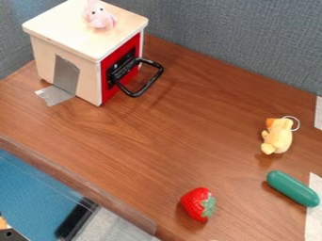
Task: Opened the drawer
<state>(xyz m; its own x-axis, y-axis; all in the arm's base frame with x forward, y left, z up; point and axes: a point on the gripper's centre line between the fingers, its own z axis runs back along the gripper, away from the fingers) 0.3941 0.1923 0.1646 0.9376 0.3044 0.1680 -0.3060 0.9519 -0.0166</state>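
A small wooden box (66, 35) with a light top stands at the upper left. Its red drawer front (127, 74), on the right-hand side, looks flush with the box, so the drawer appears closed. From that front a black loop handle (149, 84) sticks out over the table.
On the box top sits a pink plush toy (100, 18). A yellow plush toy (278, 136) and a green cylindrical toy (292, 188) lie at the right, a red strawberry (197, 204) near the front. Grey walls border the brown table (170, 136); its front edge is lower left.
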